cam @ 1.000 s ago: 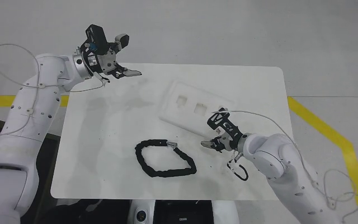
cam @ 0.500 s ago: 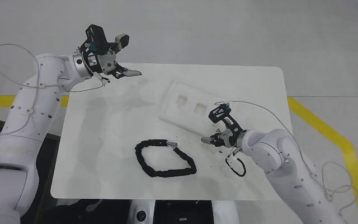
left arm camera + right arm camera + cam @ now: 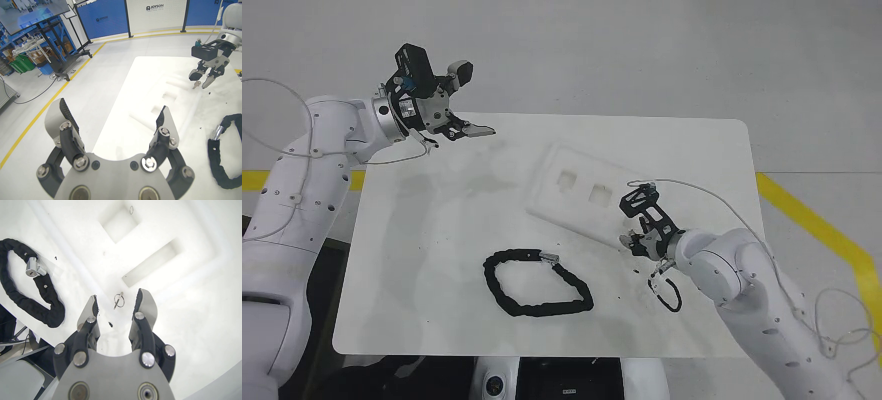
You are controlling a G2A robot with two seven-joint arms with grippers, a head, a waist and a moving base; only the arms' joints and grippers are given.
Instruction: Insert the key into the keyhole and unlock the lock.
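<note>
Right gripper [image 3: 116,295] forward, wide around key [image 3: 117,302]

Bright, diffuse overhead light. Glare washes out the white table [image 3: 422,250], and shadows on it are faint and soft. Wrist views bow straight lines beyond the table's edges.

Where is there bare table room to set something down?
Free: table left of the foam tray and chain lock; right edge past the tray. Crowded: tray's near edge, where the open right gripper straddles the key.
</note>
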